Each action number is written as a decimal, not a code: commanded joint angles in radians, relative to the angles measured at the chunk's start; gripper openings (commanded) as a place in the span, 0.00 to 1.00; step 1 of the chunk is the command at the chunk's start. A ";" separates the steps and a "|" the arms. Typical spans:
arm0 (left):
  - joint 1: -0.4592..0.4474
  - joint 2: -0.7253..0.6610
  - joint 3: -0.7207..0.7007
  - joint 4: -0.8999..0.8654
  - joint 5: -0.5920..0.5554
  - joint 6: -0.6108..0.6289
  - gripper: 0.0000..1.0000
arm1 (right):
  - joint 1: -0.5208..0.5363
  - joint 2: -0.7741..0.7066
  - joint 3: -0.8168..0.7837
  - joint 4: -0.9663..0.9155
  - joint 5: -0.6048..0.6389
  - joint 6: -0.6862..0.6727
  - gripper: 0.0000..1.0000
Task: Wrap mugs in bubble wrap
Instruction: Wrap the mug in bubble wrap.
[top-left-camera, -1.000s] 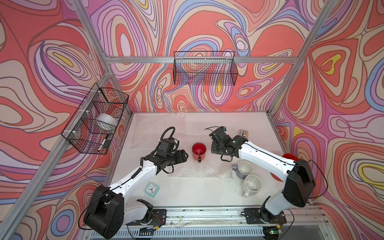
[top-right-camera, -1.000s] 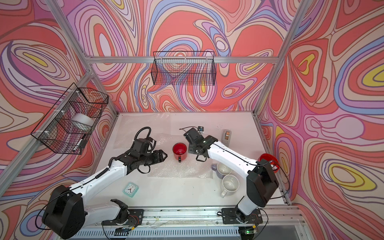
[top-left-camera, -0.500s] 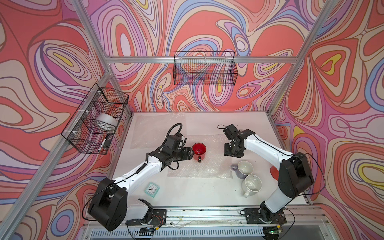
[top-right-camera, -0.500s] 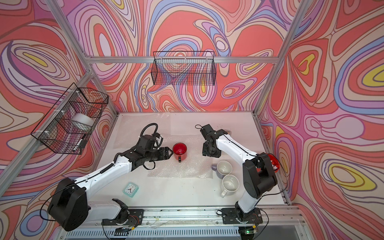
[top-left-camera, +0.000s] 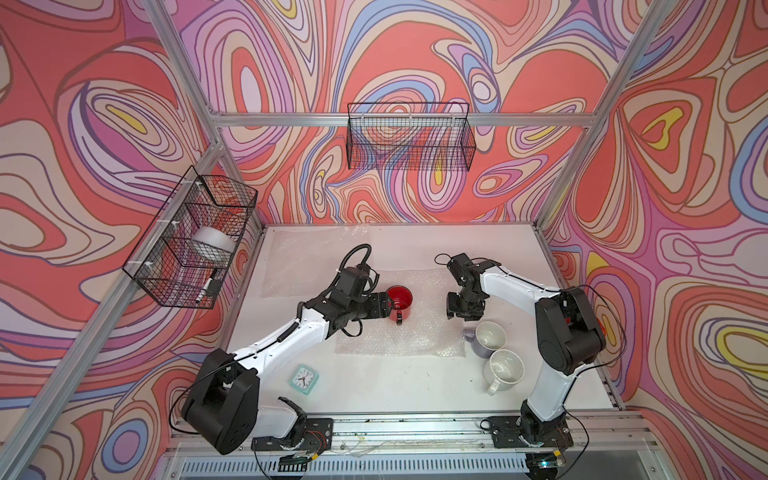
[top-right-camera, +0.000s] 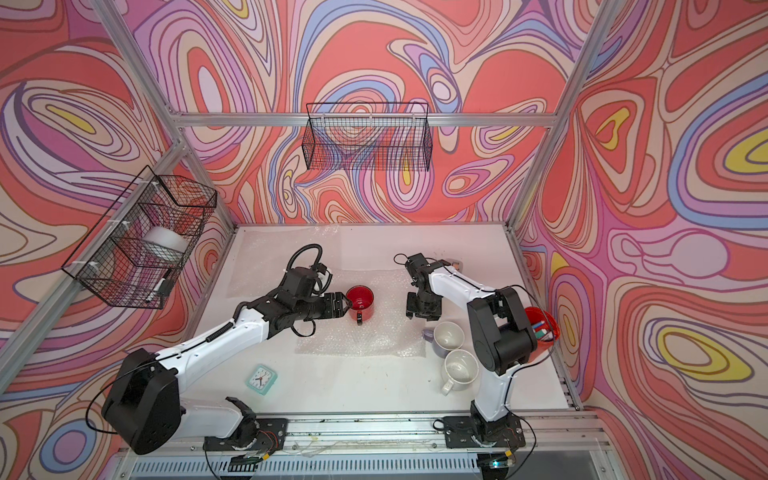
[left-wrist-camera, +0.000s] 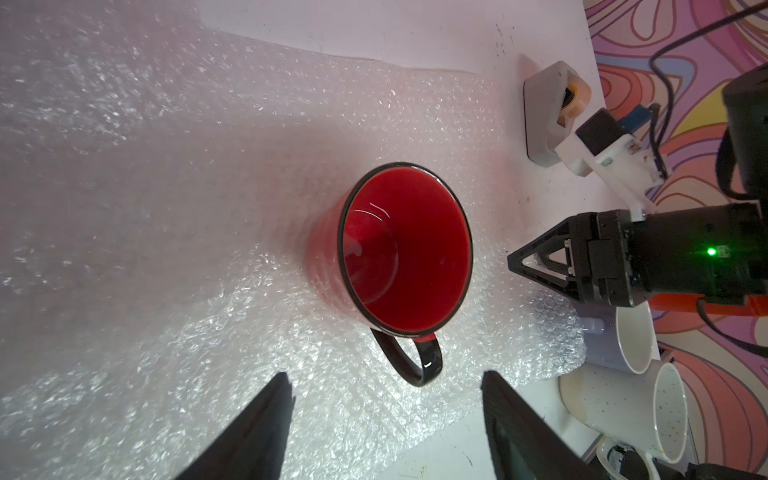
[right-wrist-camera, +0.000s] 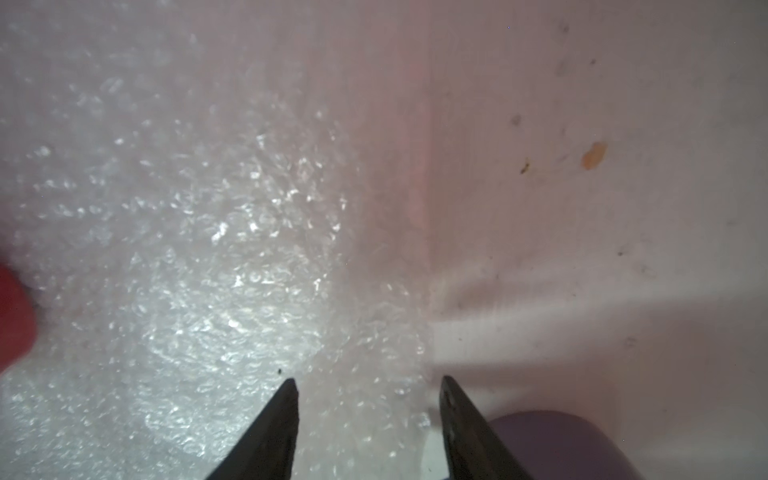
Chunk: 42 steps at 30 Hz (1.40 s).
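Glossy red ceramic mug upright on the clear bubble-wrap sheet, staged for wrapping; left gripper gapes empty beside the mug, right gripper, released, over the sheet edge opposite.

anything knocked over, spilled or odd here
Nothing stands out: the glossy red mug stands upright on the clear bubble wrap sheet; the pale lavender mug and the white mug stand upright beside it.

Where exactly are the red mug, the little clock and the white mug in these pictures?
red mug (top-left-camera: 400, 297): in a top view, on its red inside.
little clock (top-left-camera: 304, 377): in a top view, on its white face.
white mug (top-left-camera: 505, 367): in a top view, on its inner bottom.
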 joint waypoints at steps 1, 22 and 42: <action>-0.007 0.002 0.001 0.009 -0.007 -0.001 0.74 | -0.011 -0.002 -0.020 0.030 -0.089 -0.005 0.55; -0.007 -0.065 -0.035 -0.001 -0.009 0.007 0.74 | -0.017 -0.138 0.022 0.072 -0.291 0.024 0.00; -0.303 -0.015 0.109 -0.110 -0.220 0.121 0.91 | -0.015 -0.087 0.057 0.460 -0.501 0.426 0.00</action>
